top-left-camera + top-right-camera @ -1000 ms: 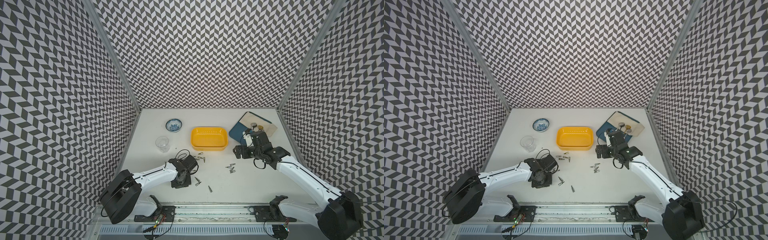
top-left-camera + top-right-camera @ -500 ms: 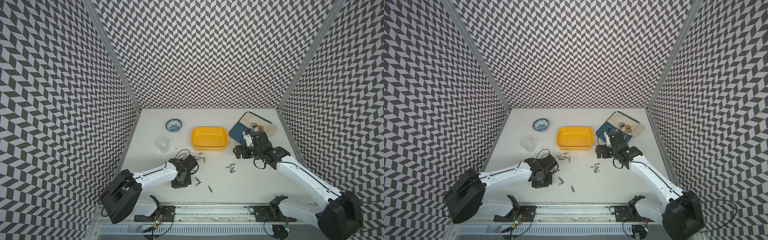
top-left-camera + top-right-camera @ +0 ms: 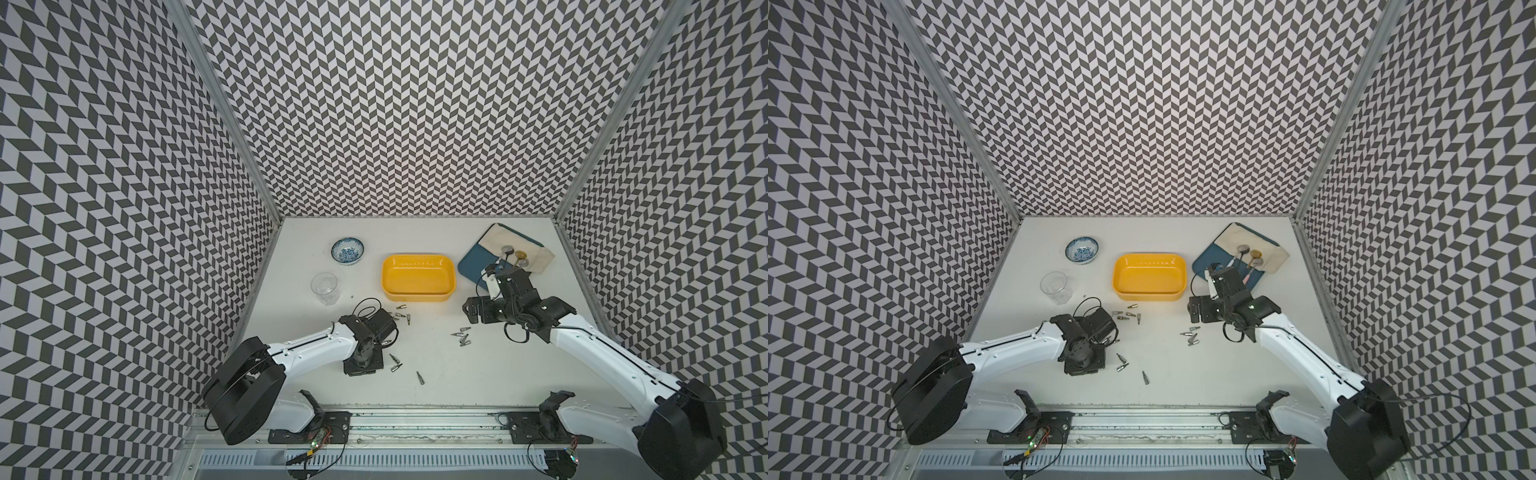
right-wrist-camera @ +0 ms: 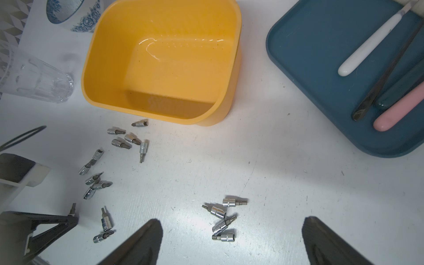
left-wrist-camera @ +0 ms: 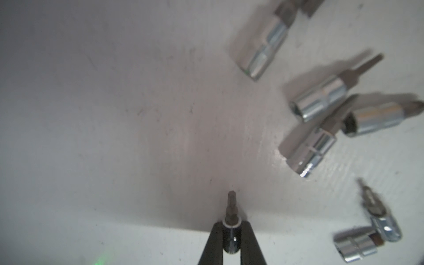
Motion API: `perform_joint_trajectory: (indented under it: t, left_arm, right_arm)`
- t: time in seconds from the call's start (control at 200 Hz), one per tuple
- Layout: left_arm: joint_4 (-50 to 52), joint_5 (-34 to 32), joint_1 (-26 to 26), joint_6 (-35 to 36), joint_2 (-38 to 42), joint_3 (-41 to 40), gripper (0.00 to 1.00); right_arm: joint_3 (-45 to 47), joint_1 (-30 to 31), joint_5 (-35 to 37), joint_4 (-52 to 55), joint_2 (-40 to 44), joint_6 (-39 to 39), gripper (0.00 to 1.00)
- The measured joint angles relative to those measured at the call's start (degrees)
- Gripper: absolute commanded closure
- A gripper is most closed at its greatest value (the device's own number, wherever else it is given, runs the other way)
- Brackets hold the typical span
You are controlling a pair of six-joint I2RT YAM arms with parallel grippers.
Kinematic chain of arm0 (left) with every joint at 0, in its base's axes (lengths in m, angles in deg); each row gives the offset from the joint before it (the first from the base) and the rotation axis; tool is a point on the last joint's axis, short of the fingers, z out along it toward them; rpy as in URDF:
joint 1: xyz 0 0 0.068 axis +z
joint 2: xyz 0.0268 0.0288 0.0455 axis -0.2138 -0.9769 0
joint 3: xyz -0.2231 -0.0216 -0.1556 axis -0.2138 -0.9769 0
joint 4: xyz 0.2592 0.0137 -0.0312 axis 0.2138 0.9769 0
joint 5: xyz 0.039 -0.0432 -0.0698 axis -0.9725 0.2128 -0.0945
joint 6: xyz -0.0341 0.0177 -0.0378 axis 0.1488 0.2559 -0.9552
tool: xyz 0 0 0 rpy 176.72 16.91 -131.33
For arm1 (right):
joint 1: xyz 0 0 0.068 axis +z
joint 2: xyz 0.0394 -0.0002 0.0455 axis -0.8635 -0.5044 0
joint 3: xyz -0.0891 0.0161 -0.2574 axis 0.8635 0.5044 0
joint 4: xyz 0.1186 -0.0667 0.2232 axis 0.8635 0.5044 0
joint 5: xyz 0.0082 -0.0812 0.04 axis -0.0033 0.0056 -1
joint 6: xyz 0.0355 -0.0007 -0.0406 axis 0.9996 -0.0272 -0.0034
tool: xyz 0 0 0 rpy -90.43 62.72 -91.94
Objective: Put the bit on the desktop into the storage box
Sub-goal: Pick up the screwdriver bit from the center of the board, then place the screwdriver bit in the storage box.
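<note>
Overhead, in both top views: box [image 3: 417,296] on desktop [image 3: 478,374], centre-rear; left gripper [image 3: 362,369] low, well apart from box; right gripper [image 3: 471,309] near box corner. Left wrist: jaws clenched on bit [image 5: 231,206], tip toward rear, outside box. Right wrist: jaws released, wide apart above loose bits [image 4: 218,210].

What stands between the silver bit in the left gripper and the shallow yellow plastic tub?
Nothing tall. Only loose bits lie on the off-white desktop between the held bit in the left gripper and the tub.
</note>
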Motion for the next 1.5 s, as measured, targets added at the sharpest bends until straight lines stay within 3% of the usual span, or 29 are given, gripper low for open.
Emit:
perform_joint_trajectory:
  t: [0.285,0.466,0.611,0.736,1.097,1.503]
  left_arm:
    - [6.3,-1.2,7.0,9.3,-3.3,25.2,1.0]
    - [8.2,-1.9,10.6,17.2,-16.3,44.7,1.0]
    - [7.9,-1.2,12.2,22.4,-29.7,55.6,1.0]
    - [6.8,-0.2,12.5,24.9,-37.0,57.7,1.0]
    - [6.1,2.9,13.5,28.8,-47.1,68.2,1.0]
    - [6.8,3.0,14.2,30.9,-55.2,74.2,1.0]
  right_arm:
    - [2.5,0.7,-1.6,-1.1,-0.1,2.6,0.01]
    - [4.5,1.0,-2.9,-1.7,-0.9,4.5,0.0]
    - [4.7,1.5,-3.2,-1.7,-2.0,5.6,0.01]
    - [4.7,2.9,-3.4,-1.9,-2.6,6.8,0.04]
    - [4.5,9.3,-1.5,-2.0,-6.0,9.8,0.06]
    - [5.1,10.7,0.2,-2.9,-8.9,10.3,0.08]
